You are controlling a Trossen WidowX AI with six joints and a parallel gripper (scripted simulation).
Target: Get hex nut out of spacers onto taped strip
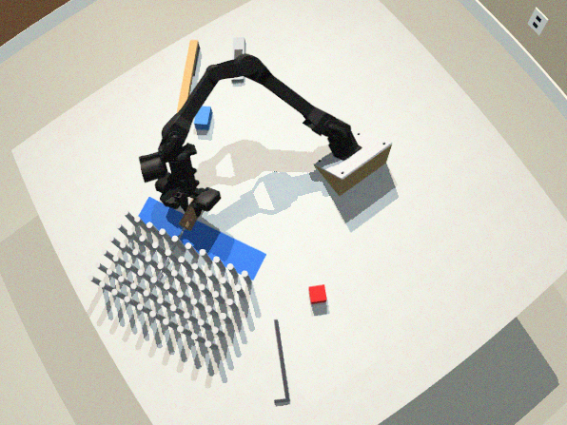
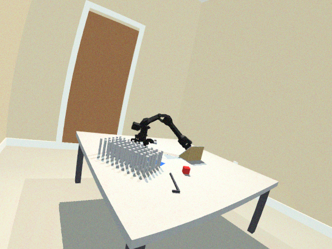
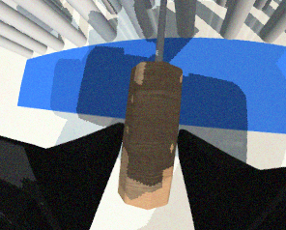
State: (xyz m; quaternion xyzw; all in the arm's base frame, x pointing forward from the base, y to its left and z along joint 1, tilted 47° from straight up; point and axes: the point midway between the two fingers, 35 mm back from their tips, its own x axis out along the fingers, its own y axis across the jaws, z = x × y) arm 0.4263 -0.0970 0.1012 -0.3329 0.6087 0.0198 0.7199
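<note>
My gripper (image 1: 191, 212) (image 3: 151, 132) is shut on the brown wooden handle (image 1: 188, 221) (image 3: 154, 106) of a tool, above the blue taped strip (image 1: 243, 257) (image 3: 36, 89) (image 2: 161, 164). The tool's thin metal rod (image 3: 161, 30) runs from the handle into the front of the spacer field; its far end is hidden among the spacers. The grey metal spacers (image 1: 244, 274) (image 2: 160, 156) (image 3: 239, 19) stand in several rows behind the strip. The hex nut cannot be made out in any view. A dark L-shaped tool (image 1: 282, 365) (image 2: 174, 181) lies on the table beside the field.
A red cube (image 1: 318, 294) (image 2: 186, 170) sits to the right of the field. A blue block (image 1: 204, 115), a long tan bar (image 1: 187, 75) and a grey piece (image 1: 239, 45) lie beyond the arm. The arm stands on a wedge-shaped mount (image 1: 363, 173) (image 2: 195, 153).
</note>
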